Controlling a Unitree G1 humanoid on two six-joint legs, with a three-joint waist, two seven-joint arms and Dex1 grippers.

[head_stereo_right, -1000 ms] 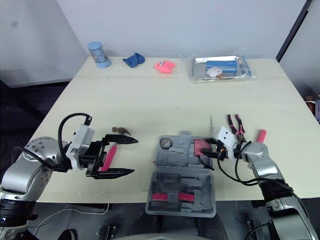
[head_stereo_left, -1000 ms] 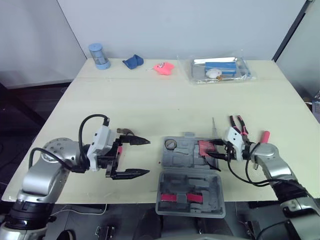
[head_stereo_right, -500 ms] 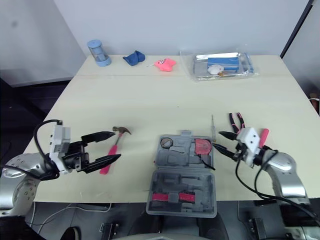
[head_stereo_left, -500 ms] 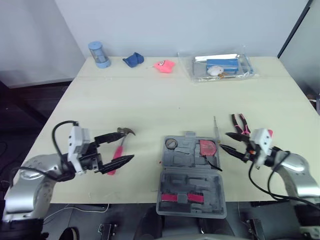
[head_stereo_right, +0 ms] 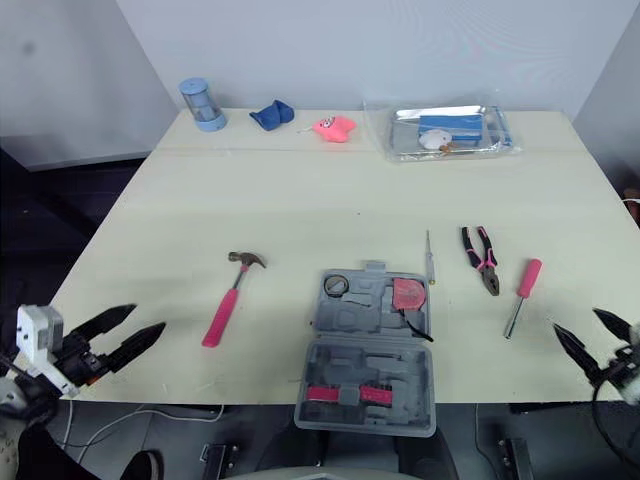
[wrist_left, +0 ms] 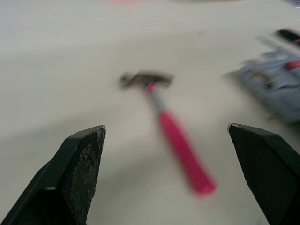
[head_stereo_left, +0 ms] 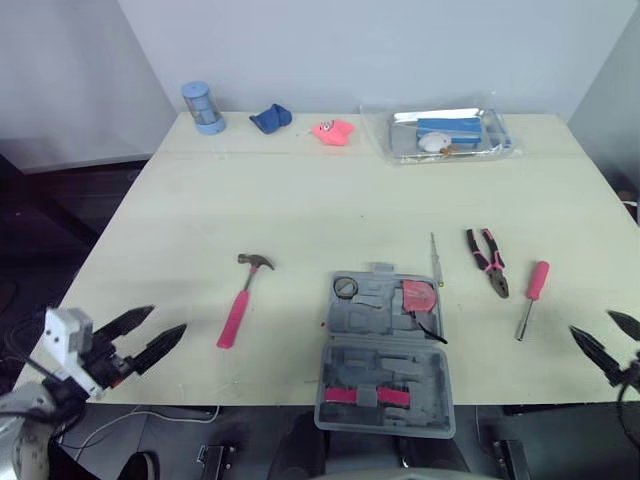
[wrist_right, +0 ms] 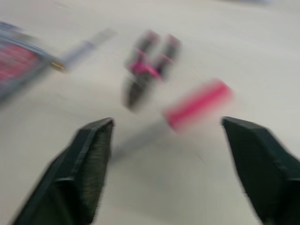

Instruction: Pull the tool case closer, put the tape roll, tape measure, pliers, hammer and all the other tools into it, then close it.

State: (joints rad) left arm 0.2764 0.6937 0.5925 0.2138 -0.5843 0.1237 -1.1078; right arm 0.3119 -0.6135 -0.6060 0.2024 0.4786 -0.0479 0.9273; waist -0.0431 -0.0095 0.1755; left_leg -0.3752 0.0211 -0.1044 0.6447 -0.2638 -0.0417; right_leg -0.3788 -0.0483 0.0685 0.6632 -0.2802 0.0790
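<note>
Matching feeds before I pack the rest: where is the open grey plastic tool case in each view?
Left eye view: open grey plastic tool case, low centre, at the table's near edge.
Right eye view: same spot.
Left wrist view: blurred, beyond the pink-handled hammer.
Right wrist view: blurred, to one side of the pink-handled pliers.
Shared landmark: the red tape measure in its tray.

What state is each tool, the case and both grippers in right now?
tool case: open, lid lying flat
hammer: lying on the table, outside the case
pliers: on the table, outside the case
screwdriver: on the table, outside the case
tape measure: inside the case
left gripper: open, empty
right gripper: open, empty
</note>
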